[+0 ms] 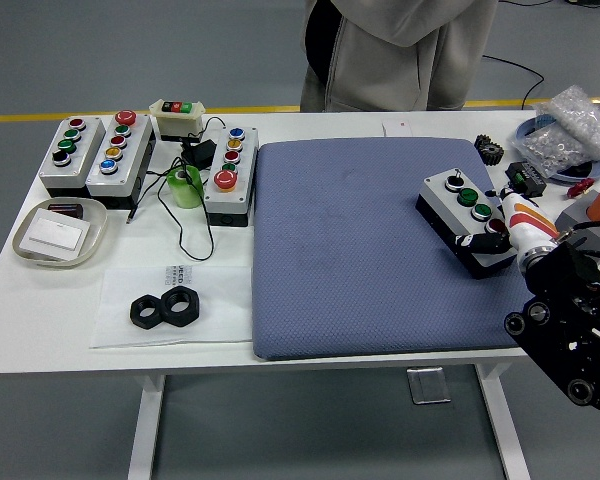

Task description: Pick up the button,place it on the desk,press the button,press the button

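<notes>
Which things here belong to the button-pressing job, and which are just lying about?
In the job:
button box on the blue mat
right robot hand, on the box's near end

Lying about:
three button boxes at far left
green tape roll
two black nuts
tray
bag of parts
</notes>
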